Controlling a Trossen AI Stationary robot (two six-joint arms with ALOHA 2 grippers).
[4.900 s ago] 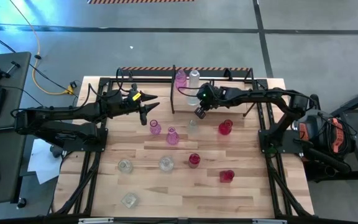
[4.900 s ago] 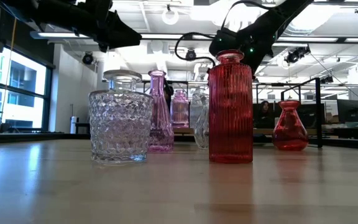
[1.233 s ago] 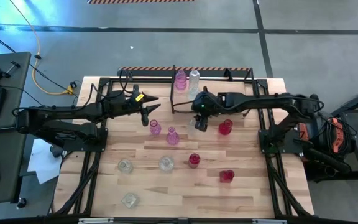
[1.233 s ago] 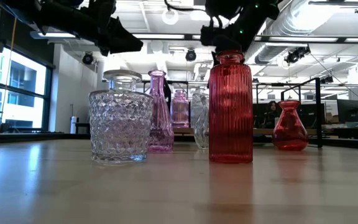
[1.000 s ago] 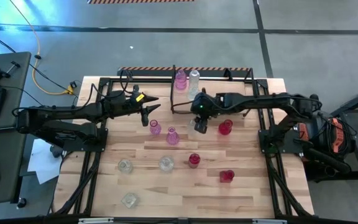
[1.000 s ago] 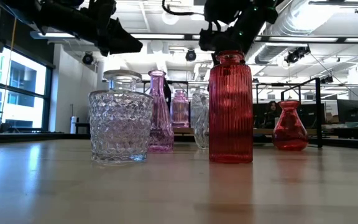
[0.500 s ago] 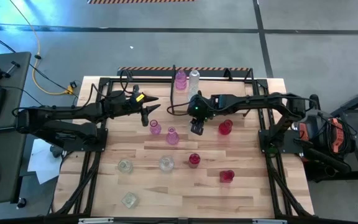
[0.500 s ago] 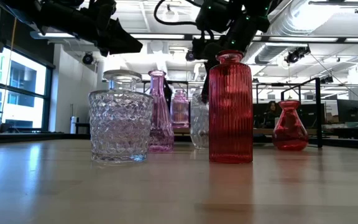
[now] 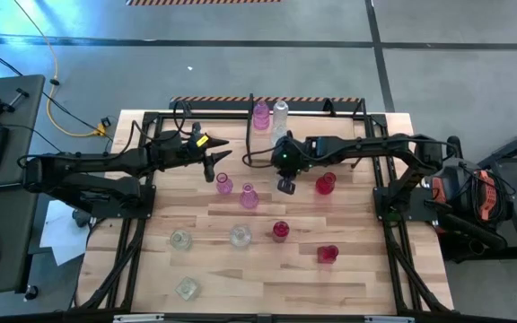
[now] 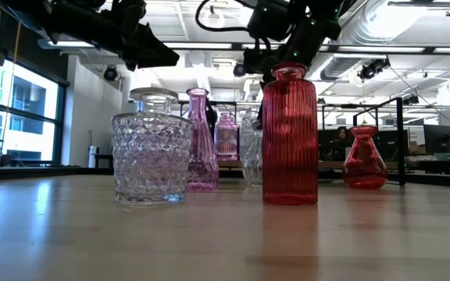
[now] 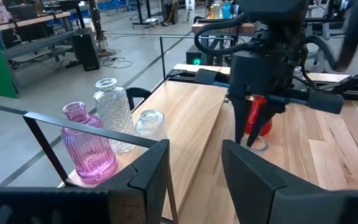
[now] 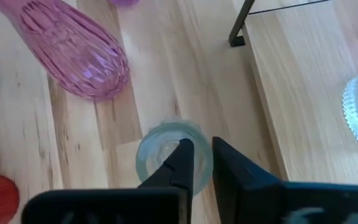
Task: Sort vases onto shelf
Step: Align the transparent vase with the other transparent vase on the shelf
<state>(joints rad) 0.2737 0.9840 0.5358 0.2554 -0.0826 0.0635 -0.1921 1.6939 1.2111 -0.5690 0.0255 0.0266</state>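
Wooden slat table (image 9: 357,278), open workshop beyond. Right gripper (image 9: 285,185) at table centre, just in front of the shelf (image 9: 308,109), fingers pinching the rim of a small clear vase (image 12: 166,154), apparently one inside its round mouth. Shelf at far edge carries a ribbed pink vase (image 11: 91,144) and clear cut-glass vases (image 11: 115,112). Left gripper (image 9: 212,165) hovers left of centre, fingers spread.
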